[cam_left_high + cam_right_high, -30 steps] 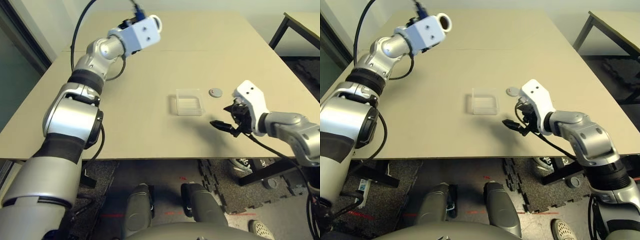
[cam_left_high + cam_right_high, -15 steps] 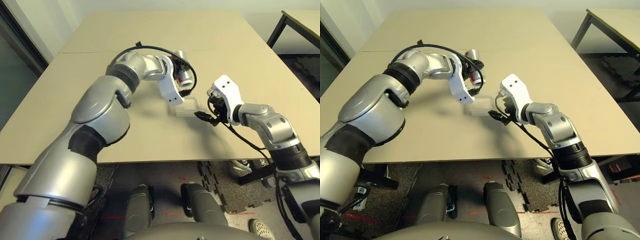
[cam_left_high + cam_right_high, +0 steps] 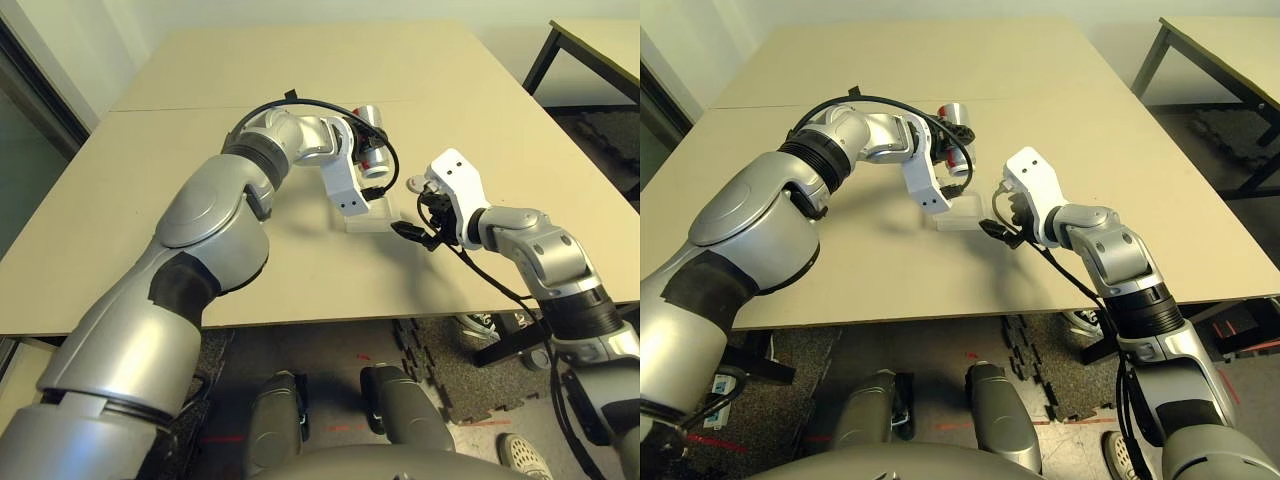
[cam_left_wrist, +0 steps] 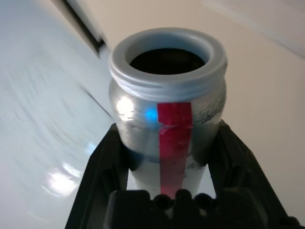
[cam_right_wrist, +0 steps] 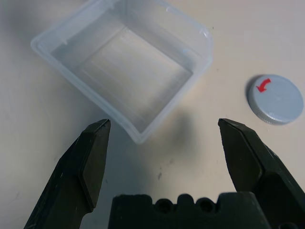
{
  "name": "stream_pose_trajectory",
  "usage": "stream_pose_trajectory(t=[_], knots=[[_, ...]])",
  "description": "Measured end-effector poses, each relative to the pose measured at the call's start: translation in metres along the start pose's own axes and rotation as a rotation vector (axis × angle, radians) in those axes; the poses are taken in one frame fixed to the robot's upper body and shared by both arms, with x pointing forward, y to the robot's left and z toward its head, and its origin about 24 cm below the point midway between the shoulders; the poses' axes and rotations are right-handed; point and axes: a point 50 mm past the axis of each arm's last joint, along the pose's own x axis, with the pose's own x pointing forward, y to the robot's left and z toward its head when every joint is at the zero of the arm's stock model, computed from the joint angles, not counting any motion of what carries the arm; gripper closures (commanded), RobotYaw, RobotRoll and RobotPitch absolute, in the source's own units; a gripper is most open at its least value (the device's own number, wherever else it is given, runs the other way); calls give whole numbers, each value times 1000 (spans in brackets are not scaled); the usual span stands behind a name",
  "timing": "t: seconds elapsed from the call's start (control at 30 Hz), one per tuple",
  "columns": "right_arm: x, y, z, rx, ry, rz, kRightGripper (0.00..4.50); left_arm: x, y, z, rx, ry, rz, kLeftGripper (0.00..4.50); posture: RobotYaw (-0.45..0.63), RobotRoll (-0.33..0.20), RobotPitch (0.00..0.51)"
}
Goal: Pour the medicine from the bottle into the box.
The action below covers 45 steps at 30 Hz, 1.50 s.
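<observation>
Pouring stage judged: uncapped bottle (image 4: pixel 174 112) clamped in left end effector (image 4: pixel 169 129), near box (image 5: pixel 133 62); right end effector (image 5: pixel 163 122) spread apart beside box. Mouth already tipped toward box.

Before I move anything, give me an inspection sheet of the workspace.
Surface: table pale, a few small dark specks near the box
Bottle: raised off the table, mouth uncovered
Box: on the table, no lid on it, nothing seen inside
Cap: on the table beside the box, red arrow on top
Clutter: nothing seen
Left gripper: jaws shut on the bottle
Right gripper: jaws open, near the box, holding nothing
Cables: black, one arching over the left wrist, one along the right forearm
Surroundings: second table to the right, shoe on the floor
</observation>
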Motion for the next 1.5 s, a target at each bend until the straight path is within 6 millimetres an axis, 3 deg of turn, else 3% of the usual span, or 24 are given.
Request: stream_pose_trajectory(t=[0.1,0.23,0.3,0.4,0.53,0.63,0.77,1.33,1.4,1.43,1.5], knots=[[1,1,3,-3,-14,7,0,-3,5,-11,-478,35,139,2021,-230,0,57],[-1,-1,4,4,-26,5,0,-24,-13,-52,-1204,143,376,2021,-221,0,61],[-3,-3,4,15,-32,11,0,-37,-33,-70,-1522,206,513,2021,-218,0,61],[-5,-3,4,22,-30,22,0,-54,-72,-85,-1856,300,676,2021,-210,0,64],[-6,-1,7,24,-33,48,0,-60,-131,-75,-2097,431,728,2021,-203,0,67],[-7,2,9,22,-42,65,0,-57,-157,-60,-2161,490,688,2021,-204,0,69],[-8,5,9,27,-40,79,0,-54,-168,-51,-2188,518,667,2021,-209,0,72],[-15,5,-4,71,-10,2,0,-49,-158,-50,-2117,477,619,2021,-237,0,77],[-15,6,-7,79,1,4,0,-48,-156,-50,-2036,468,568,2021,-235,0,80],[-15,6,-9,85,8,4,0,-49,-147,-54,-1892,455,510,2021,-231,0,81],[-15,6,-11,91,17,5,0,-49,-115,-66,-1636,388,462,2021,-221,0,80]])
